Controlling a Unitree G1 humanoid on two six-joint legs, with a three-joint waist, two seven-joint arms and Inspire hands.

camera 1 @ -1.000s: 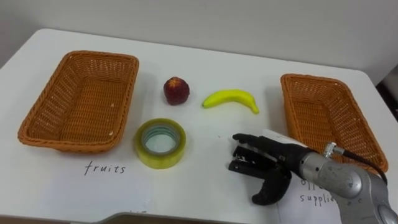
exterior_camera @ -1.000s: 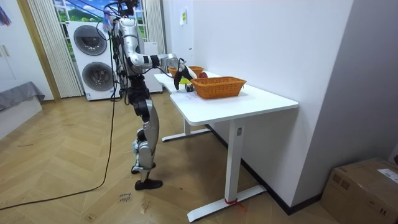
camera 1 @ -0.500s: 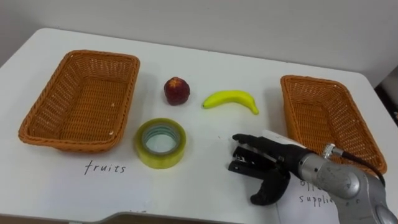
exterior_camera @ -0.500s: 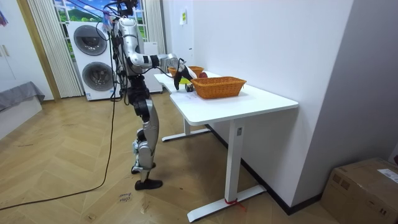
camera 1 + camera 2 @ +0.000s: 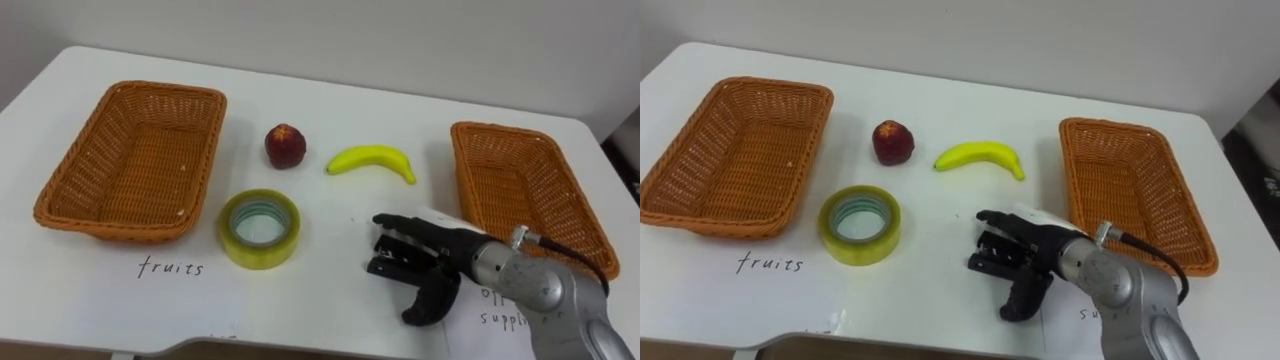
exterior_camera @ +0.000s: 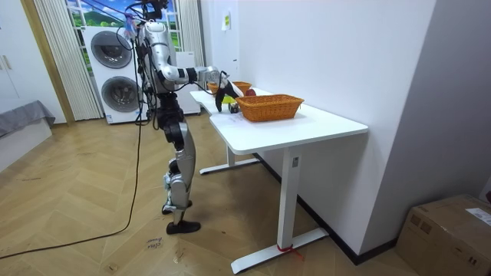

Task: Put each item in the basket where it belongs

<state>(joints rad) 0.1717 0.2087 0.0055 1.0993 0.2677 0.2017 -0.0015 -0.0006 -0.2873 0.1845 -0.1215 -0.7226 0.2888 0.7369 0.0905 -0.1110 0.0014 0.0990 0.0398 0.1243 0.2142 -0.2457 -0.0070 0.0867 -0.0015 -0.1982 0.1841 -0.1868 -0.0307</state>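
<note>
Tape roll (image 5: 262, 254) lies flat on the white worktop (image 5: 330, 300), hole upward, close to the near edge and just to the right of the left wicker basket (image 5: 130, 165). The right hand (image 5: 440, 250) hovers low over the worktop off to the roll's right, with a strip of bare surface between them. It is open and holds nothing: the fingers (image 5: 385, 245) reach out straight toward the roll and the thumb hangs toward the near edge.

From the hand, the roll lies directly toward the robot's left, at about the same depth, so the fingers already face it. Being round, it has no long axis to line up with. The banana (image 5: 372, 159) lies farther back, just beyond the fingertips, with its length running left to right, and the red apple (image 5: 285, 146) sits to its left, near the left basket's far corner. Both baskets are empty.

The right wicker basket (image 5: 520, 190) stands just behind and to the right of the hand. Judging by the handwritten notes before the baskets, that one takes the roll, so a grasp would mean a leftward reach and a carry back to the right.
</note>
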